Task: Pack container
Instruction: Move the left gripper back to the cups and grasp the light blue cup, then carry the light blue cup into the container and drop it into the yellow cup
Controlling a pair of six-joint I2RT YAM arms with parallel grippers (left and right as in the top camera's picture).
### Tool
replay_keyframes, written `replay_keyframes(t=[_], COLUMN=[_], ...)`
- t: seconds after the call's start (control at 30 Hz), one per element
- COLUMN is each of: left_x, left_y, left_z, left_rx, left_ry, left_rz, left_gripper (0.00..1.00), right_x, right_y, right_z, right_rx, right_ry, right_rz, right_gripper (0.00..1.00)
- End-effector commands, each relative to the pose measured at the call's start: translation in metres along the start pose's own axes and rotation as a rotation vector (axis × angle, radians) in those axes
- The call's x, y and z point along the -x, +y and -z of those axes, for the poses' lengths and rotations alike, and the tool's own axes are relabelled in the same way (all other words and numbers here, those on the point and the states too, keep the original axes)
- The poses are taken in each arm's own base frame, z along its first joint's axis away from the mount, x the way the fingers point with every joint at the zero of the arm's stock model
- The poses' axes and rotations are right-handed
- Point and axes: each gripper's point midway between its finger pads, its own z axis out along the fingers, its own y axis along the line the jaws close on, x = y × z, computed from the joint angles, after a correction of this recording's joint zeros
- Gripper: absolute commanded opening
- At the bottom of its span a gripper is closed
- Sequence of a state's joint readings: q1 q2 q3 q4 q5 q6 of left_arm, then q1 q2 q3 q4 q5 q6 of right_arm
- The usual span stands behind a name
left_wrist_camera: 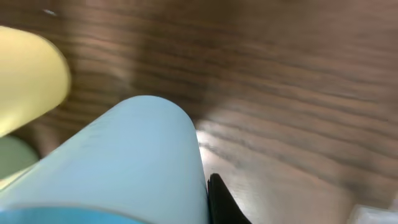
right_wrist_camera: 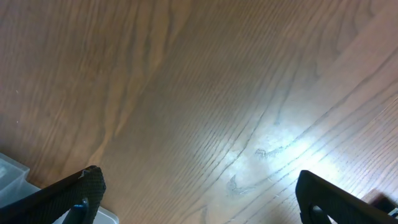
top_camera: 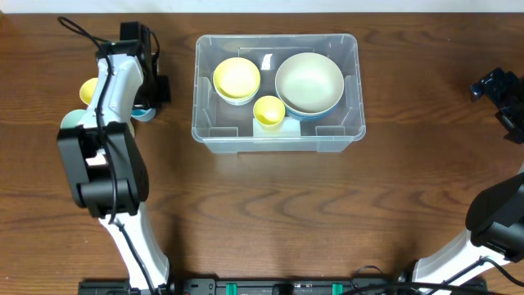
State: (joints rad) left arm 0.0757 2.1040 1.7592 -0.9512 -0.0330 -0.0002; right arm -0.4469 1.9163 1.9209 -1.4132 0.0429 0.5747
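A dark brown wooden worktop (top_camera: 270,213) fills every view, its grain running along its length. The container (top_camera: 350,90) sits upright, open top facing up, near the far edge at about its middle. Its long axis lies parallel to that edge.

Inside it, a yellow bowl (top_camera: 237,77) is nested in a pale blue one at the left end. A large pale green bowl (top_camera: 309,82) rests on another blue one at the right end. A small yellow cup (top_camera: 269,111) stands between them against the near wall.

The left gripper (top_camera: 152,92) is toward the far left corner, beside the container's left end but apart from it. A light blue cup (left_wrist_camera: 124,168) fills its wrist view, and one black fingertip (left_wrist_camera: 217,199) lies just against the cup's side. The other finger is hidden, and this gripper is shut, but I cannot tell whether it grips the cup's wall. A yellow piece (left_wrist_camera: 28,78) and a pale green piece (top_camera: 72,121) lie just beside the cup, toward the left edge.

The right gripper (right_wrist_camera: 199,186) is near the right edge, well apart from the container. Its fingers are spread wide over bare wood with nothing between them.
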Motion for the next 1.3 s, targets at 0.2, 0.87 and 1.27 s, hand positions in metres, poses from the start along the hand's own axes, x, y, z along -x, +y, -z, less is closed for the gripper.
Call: replay_keyframes(t=[0.2,0.87,1.27], left_x=[-0.007,-0.082,-0.102], left_y=[-0.076,-0.258,-0.275], left_z=[0.176,0.131,0.119], left_rx=[-0.19,-0.324,-0.322], left_ry=[-0.341,-0.202,-0.151], left_rz=[-0.133,-0.656,-0.715], left_gripper=[0.06,0.06,0.06], right_x=[0.0,0.0,0.0], right_y=[-0.001,-0.001,-0.001], right_z=[0.001,0.001,0.001], right_rx=[-0.002,-0.002,-0.002], right_ry=[-0.005,-0.005,-0.005], right_rz=[-0.015,-0.015,-0.015], right_gripper=[0.99,0.99,0.99])
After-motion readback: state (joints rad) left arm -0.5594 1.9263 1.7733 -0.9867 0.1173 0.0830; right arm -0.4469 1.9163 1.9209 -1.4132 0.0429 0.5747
